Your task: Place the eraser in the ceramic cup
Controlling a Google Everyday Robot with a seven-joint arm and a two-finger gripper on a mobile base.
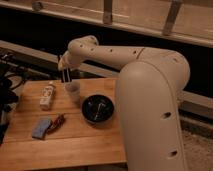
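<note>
Blue block (41, 128) noted front-left on surface (75, 145); whether it is eraser cannot be told. White bottle (47, 95) laid flat behind it. Reddish packet (58, 122) lies just beside block. Tool (65, 76) held pointing down over left rim of ceramic cup (73, 92), judged so drop lands inside. Grip state cannot be told; nothing held is made out. Cup: small, plain white, upright, no handle seen, left of black bowl (97, 109).

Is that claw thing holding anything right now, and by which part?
Cannot be told: the gripper hangs just over the rim of the small white ceramic cup, and no held thing shows clearly.
</note>
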